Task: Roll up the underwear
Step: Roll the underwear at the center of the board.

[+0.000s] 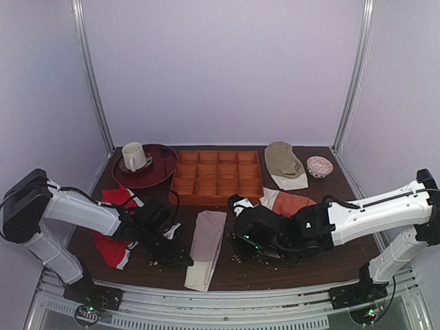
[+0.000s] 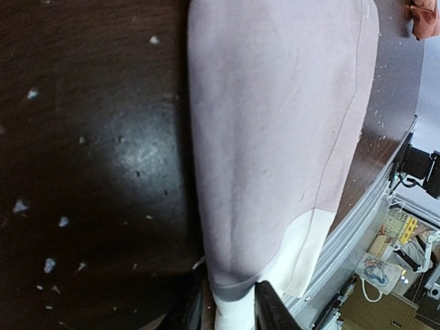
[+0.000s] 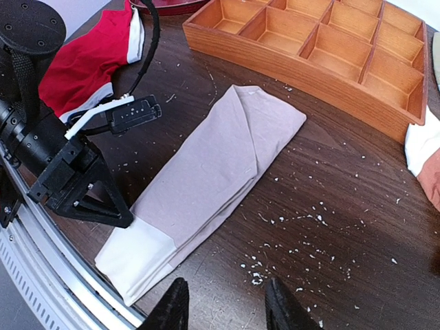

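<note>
Probably limp and light, so pinch the underwear [image 1: 205,249], folded lengthwise by the table [image 1: 337,261] front edge, at its white waistband [image 3: 134,258], left gripper [image 2: 232,311] straddling it (hold unclear), right gripper [image 3: 223,306] spread, empty.

We see the underwear [image 1: 206,247] pinkish-beige with a white waistband, a red garment [image 1: 103,244] trimmed white, an orange tray [image 1: 206,199], a dark brown bench [image 1: 330,260].
</note>
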Tool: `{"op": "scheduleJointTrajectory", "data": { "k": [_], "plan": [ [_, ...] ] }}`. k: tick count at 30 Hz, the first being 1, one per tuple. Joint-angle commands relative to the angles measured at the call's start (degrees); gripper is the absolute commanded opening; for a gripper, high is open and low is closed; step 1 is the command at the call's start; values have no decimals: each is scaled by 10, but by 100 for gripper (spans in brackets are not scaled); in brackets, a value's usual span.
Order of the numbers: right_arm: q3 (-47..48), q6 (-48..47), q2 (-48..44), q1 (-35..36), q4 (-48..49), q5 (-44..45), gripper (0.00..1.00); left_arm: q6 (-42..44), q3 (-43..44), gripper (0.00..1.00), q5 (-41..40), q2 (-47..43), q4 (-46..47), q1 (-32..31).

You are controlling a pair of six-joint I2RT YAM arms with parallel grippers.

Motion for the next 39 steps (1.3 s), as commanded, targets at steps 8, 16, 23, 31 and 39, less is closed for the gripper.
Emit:
{"op": "scheduleJointTrajectory", "data": {
  "k": [8, 16, 23, 31, 39],
  "plan": [
    [-5, -3, -8, 8, 0, 18, 38, -26, -1, 20, -12, 22, -5, -29],
    [-1, -37, 12, 26, 2, 23, 38, -51, 7, 0, -5, 36, 1, -28],
    [-9, -133, 33, 57, 52, 43, 35, -80, 45, 0, 11, 34, -32, -27],
    [-54, -275, 68, 90, 175, 28, 38, -107, 84, 0, 40, 49, -57, -23],
    [-65, -364, 121, 99, 242, 18, 40, -148, 81, 0, 65, 57, -38, -15]
  ]
}}
